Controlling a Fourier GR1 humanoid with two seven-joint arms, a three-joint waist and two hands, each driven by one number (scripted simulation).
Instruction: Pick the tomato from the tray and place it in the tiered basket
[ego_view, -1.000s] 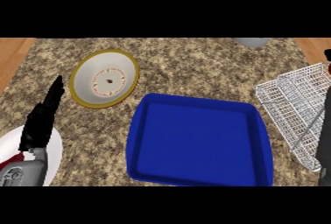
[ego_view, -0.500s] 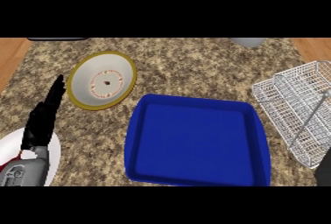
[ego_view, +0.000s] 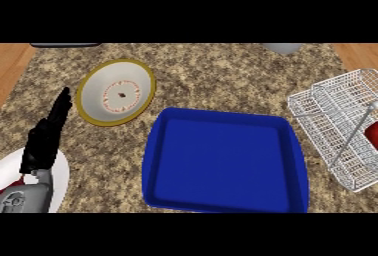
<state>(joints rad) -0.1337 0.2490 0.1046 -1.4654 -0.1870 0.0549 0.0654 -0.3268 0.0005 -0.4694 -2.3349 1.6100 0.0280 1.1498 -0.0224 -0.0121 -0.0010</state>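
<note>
Blue tray (ego_view: 221, 160) holds no tomato; a red bit (ego_view: 371, 128) shows at the tiered basket (ego_view: 336, 130) – maybe it. Left hand (ego_view: 46, 137) rests, fingers straight. Right hand unseen – I'd check before letting go.

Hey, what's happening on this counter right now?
A robot is at a granite counter with a blue tray in the middle, and the tray looks bare: no tomato shows in it. To its right stands a white wire tiered basket, with something red at the view's right edge beside it, too cut off to identify. A yellow-rimmed plate lies at upper left. The left hand rests open at the left edge. The right hand is out of view.
</note>
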